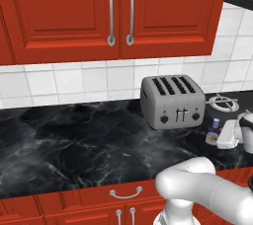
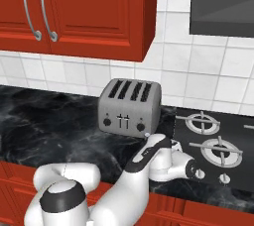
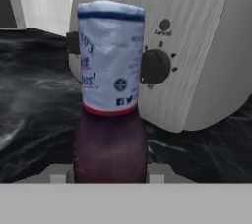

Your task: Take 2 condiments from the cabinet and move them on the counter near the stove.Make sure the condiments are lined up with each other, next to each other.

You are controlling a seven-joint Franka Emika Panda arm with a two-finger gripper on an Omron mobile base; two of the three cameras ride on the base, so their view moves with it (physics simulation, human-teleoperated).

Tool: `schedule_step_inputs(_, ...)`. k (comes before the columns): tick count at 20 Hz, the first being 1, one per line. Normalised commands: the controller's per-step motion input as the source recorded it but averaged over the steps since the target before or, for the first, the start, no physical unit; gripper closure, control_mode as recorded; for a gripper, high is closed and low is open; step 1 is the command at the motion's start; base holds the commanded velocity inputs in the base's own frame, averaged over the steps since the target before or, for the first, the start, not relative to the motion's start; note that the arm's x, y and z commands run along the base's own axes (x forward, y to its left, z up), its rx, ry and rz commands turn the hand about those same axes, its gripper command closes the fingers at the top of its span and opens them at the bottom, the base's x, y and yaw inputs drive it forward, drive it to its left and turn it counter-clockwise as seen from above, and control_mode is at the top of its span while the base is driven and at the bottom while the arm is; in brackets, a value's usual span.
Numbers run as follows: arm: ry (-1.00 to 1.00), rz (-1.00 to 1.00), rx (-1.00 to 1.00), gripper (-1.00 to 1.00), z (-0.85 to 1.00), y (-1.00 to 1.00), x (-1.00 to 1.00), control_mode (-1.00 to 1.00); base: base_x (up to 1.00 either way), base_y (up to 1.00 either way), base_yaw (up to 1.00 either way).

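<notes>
From the left base view, my claw (image 1: 221,139) sits low over the counter (image 1: 74,140), clamped on the brown bottle (image 1: 213,131), toaster (image 1: 172,101) just behind. From the right, the stove (image 2: 218,148) lies just beside my claw. Hand view: bottle (image 3: 110,120) upright between my tips.

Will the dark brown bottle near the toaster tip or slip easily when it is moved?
The dark brown bottle looks tall and narrow, so it would probably tip if nudged. Its smooth round body may slip in the tool, and would likely roll if it fell beside the toaster.
</notes>
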Motion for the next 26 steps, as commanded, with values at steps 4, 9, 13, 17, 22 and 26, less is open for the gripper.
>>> schedule_step_inputs(4,0.0,0.01,0.0,1.0,-0.18,-0.09,0.05,-1.0,0.0,0.0,0.0)
schedule_step_inputs(9,0.0,0.01,0.0,-1.0,-0.19,0.01,0.0,-1.0,0.0,0.0,0.0)
schedule_step_inputs(13,0.03,0.03,-0.01,-1.0,-0.24,0.13,0.0,-1.0,0.0,0.0,0.0)
schedule_step_inputs(17,0.02,0.0,0.0,-1.0,-0.01,0.0,0.0,-1.0,0.0,0.0,0.0)
schedule_step_inputs(22,0.0,0.0,0.0,-1.0,0.0,0.0,-0.04,-1.0,0.0,0.0,0.0)
schedule_step_inputs(26,0.0,0.01,0.0,-1.0,0.0,0.0,-0.17,-1.0,0.0,0.0,0.0)
